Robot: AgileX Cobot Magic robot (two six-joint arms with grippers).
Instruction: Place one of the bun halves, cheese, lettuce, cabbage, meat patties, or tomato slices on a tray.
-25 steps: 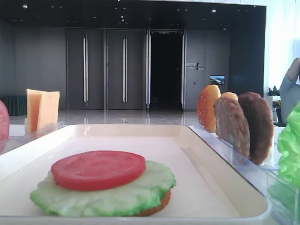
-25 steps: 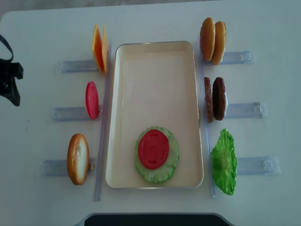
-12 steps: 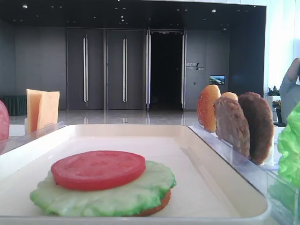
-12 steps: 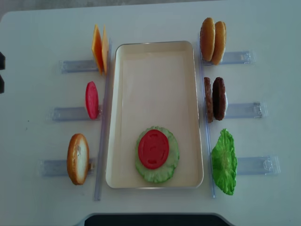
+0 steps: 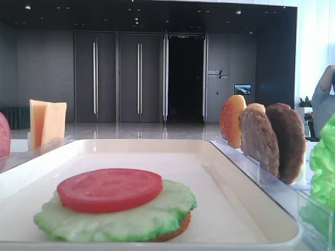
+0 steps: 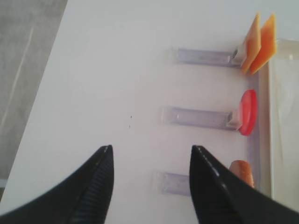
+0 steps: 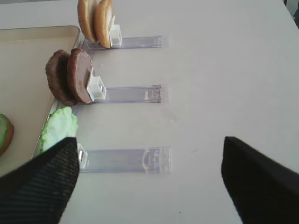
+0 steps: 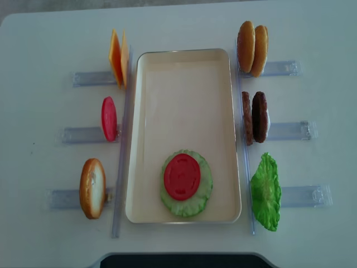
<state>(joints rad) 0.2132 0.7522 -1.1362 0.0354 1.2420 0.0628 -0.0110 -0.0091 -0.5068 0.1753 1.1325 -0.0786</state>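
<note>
While you look from the near edge:
Tray: your cream-white rectangular plastic tray (image 8: 184, 95) holds a flat red tomato slice (image 8: 182, 176) atop lettuce.
Left gripper (image 6: 152, 182): spread, grasping nothing, above the counter (image 6: 117, 84).
Right gripper (image 7: 149, 186): likewise released.

Both the left gripper (image 6: 150, 186) and right gripper (image 7: 148, 179) have black, finely ribbed fingers.

The cream tray (image 8: 184, 89) lies lengthwise at the middle of the white table (image 8: 312, 234). Near its lower end a tomato slice (image 8: 182, 176) rests flat on a lettuce leaf (image 8: 205, 187). Left of the tray, cheese slices (image 8: 117, 65), another tomato slice (image 8: 109, 118) and a bun half (image 8: 92, 188) stand in clear holders. On the right stand two bun halves (image 8: 252, 48), two meat patties (image 8: 255, 117) and a lettuce piece (image 8: 265, 192).
</note>
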